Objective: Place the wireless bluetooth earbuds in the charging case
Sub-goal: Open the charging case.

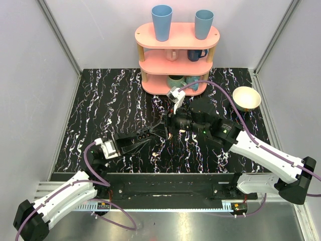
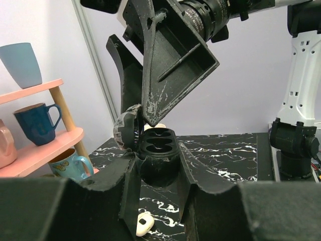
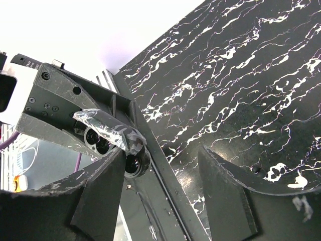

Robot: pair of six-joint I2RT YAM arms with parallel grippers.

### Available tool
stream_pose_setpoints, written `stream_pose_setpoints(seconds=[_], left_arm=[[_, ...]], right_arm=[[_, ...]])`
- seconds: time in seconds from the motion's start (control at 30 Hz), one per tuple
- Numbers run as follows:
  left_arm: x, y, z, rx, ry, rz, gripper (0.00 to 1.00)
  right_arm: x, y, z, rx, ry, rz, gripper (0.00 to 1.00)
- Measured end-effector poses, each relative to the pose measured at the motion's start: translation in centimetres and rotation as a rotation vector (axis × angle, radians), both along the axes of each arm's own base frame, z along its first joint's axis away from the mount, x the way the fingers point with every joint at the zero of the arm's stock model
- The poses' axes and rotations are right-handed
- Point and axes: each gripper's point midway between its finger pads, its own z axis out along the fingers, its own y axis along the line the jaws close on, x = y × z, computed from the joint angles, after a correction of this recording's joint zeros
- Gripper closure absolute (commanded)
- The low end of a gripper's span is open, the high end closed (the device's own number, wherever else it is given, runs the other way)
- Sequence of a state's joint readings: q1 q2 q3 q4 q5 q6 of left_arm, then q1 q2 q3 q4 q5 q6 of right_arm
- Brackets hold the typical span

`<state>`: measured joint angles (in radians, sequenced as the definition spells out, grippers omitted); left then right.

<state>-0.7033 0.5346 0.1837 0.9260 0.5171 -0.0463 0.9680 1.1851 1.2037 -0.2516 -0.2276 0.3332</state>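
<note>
My left gripper (image 2: 158, 175) is shut on the charging case (image 2: 159, 146) and holds it above the table. The case looks dark, with three empty wells and its grey mottled lid (image 2: 125, 131) open to the left. One white earbud (image 2: 144, 224) lies on the table under my left fingers. My right gripper (image 3: 161, 150) is open and empty. Its fingers (image 2: 175, 60) come down from above, one tip just over the wells. The case (image 3: 131, 159) sits beside its left finger. In the top view both grippers (image 1: 165, 130) meet at mid-table. The second earbud is not clearly seen.
A pink shelf (image 1: 175, 35) with blue, teal and pink mugs stands at the back centre, and shows at the left of the left wrist view (image 2: 35, 145). A cream bowl (image 1: 246, 98) sits at the back right. The table (image 1: 105, 110) is black marble.
</note>
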Motion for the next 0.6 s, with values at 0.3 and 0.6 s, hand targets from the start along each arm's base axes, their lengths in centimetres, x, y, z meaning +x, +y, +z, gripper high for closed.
stream_pose_setpoints(seconds=[0.3, 0.6], left_arm=[[-0.3, 0.0, 0.3, -0.009, -0.015, -0.011, 1.00], [-0.3, 0.1, 0.5, -0.017, -0.017, -0.009, 1.00]], right_arm=[[0.0, 0.1, 0.4, 0.019, -0.009, 0.000, 0.31], [-1.3, 0.7, 1.2, 0.054, -0.013, 0.083, 0.29]])
